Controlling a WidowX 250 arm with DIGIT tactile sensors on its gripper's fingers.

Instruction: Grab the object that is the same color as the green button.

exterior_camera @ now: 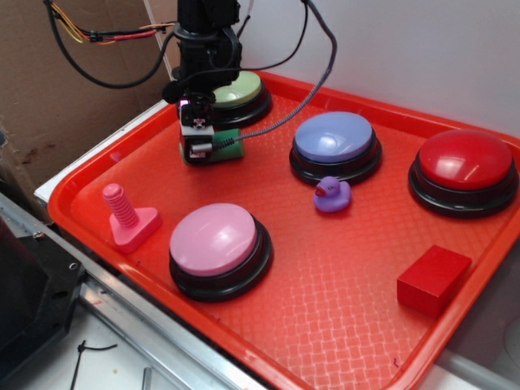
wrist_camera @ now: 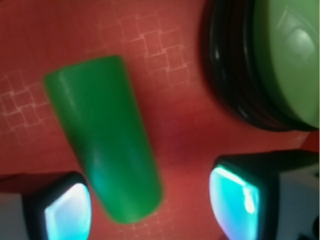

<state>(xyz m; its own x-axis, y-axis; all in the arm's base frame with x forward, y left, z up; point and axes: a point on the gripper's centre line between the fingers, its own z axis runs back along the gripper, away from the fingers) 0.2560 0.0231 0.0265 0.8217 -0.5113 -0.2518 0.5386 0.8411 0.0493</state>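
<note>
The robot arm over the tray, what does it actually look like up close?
The arm is black, with loose black cables looping off it, a grey braided cable and thin red and yellow wires. Its gripper carries a white block with black markings. The wrist view shows two black-framed fingertips with glossy pads glowing blue-white.

The arm comes down from the top edge of the exterior view, black, with loose cables hanging around its wrist. It points straight down. The gripper [exterior_camera: 197, 146] is at its lower end, low over the tray surface. In the wrist view the two fingers [wrist_camera: 232, 202] stand apart with a clear gap between them, their inner pads lit pale blue. One finger is at the lower left, the other at the lower right. Nothing is clamped between the fingers.
</note>
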